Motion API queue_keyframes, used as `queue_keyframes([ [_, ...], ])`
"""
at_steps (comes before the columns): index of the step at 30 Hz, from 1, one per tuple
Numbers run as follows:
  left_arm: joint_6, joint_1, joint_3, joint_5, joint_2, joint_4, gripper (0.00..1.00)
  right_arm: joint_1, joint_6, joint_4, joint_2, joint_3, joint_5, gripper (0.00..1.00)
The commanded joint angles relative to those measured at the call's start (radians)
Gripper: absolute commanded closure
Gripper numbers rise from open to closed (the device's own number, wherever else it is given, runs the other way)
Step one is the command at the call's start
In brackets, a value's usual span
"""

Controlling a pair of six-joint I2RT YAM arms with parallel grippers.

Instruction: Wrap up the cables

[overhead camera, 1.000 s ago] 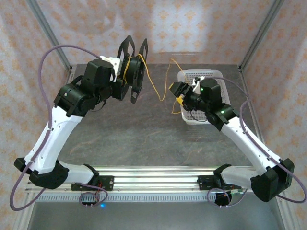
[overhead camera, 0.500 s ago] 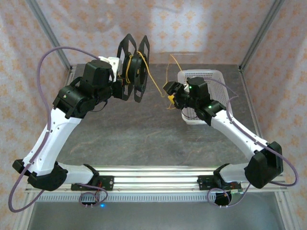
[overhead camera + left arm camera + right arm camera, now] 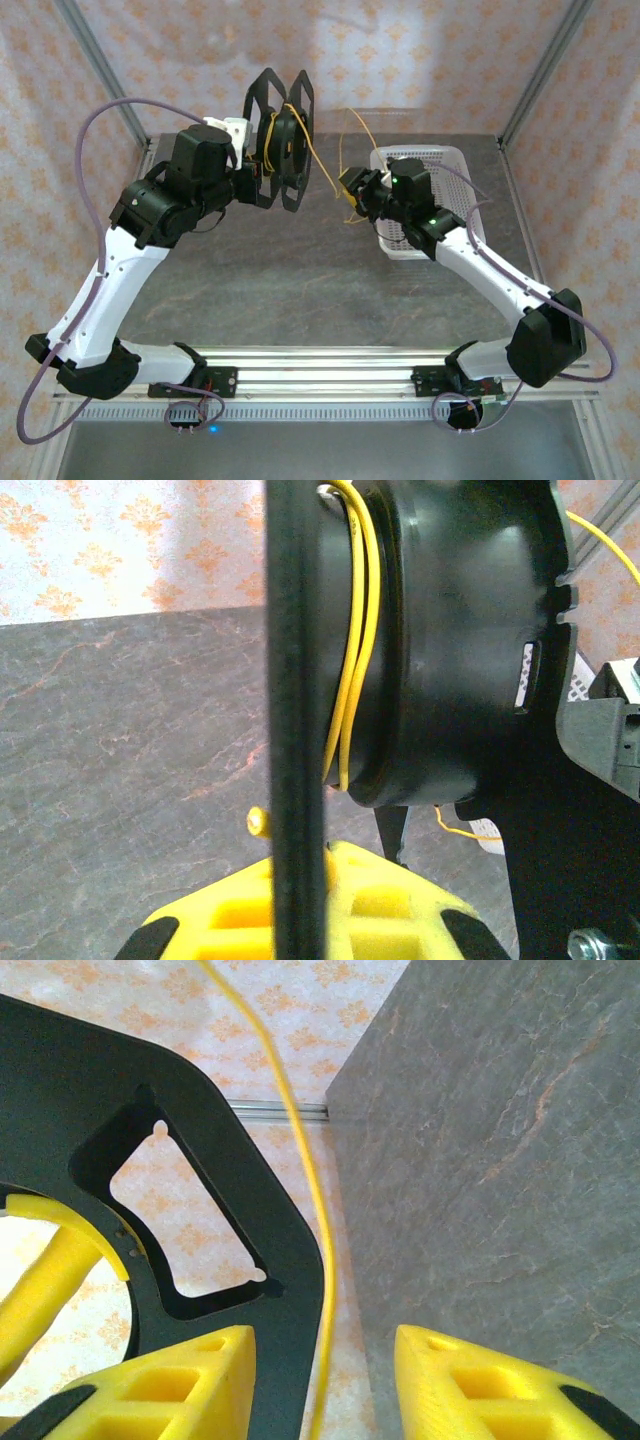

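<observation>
- table (image 3: pixel 300 290): dark stone-look top; both arms reach out over its far half.
- black spool (image 3: pixel 280 140): held up off the table on edge, with two octagonal flanges side by side and the hub between them.
- white basket (image 3: pixel 425 152): sits on the table at the far right, partly under the right arm.
- left gripper (image 3: pixel 300 910): yellow fingers are clamped tight on one spool flange, whose edge runs straight up between them in the left wrist view.
- right gripper (image 3: pixel 320 1360): hangs just right of the spool, above the table. its fingers stand apart with the wire running through the gap, touching neither pad as far as the right wrist view shows. nothing is gripped.
- yellow cable (image 3: pixel 322 170): a couple of turns lie on the hub. the free run leaves the spool and arcs across to the right gripper, and a loose loop rises above it toward the basket. where the tail ends cannot be told.
- step in hand, by judgement: winding is early, with few turns on, and the right arm is placed to take hold of the free run.
- next move calls for: a pinch on the wire, then leading it round the hub under light tension. the line must be kept between the flanges while the left holds the spool steady.
</observation>
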Motion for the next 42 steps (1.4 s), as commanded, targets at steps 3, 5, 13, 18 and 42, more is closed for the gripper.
queue_keyframes([
  [3, -0.040, 0.005, -0.004, 0.021, -0.045, 0.139, 1.00, 0.007, 0.060, 0.117, 0.023, -0.008, -0.022, 0.60],
  [5, -0.043, 0.005, -0.011, 0.025, -0.047, 0.145, 1.00, 0.007, 0.074, 0.132, 0.027, -0.013, -0.030, 0.59],
  [13, -0.061, 0.004, -0.028, 0.034, -0.050, 0.164, 1.00, 0.008, 0.129, 0.209, 0.047, -0.037, -0.056, 0.67],
  [18, -0.074, 0.005, -0.025, 0.037, -0.049, 0.171, 1.00, 0.011, 0.139, 0.227, 0.060, -0.042, -0.064, 0.74],
  [42, -0.130, 0.012, 0.030, -0.280, 0.049, 0.144, 1.00, 0.329, -0.322, -0.322, -0.034, 0.155, 0.111, 1.00],
])
